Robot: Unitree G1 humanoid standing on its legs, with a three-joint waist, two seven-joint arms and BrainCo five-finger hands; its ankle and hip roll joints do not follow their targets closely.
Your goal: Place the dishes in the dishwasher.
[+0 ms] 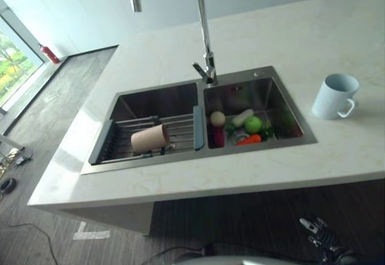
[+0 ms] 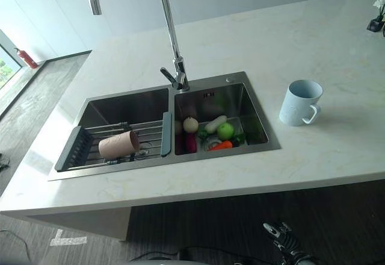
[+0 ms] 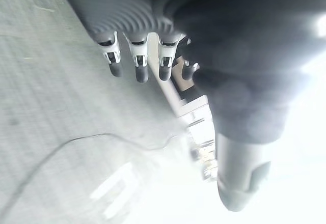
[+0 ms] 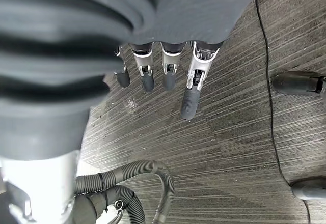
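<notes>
Both hands down and empty, dishes untouched.
Left robot hand (image 3: pixel 137 61) and right robot hand (image 4: pixel 168 66) hang over the floor, fingers relaxed, holding nothing. Tan cup (image 1: pixel 150 137) lies on the sink (image 1: pixel 150 164) rack; blue mug (image 1: pixel 334 96) stands on the table (image 1: pixel 289 36). Dishwasher location unclear.

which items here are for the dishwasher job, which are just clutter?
Job: tan cup lying on the sink rack; pale blue mug upright on the counter.
Clutter: vegetables in the right basin; faucet; fire extinguisher.
</notes>
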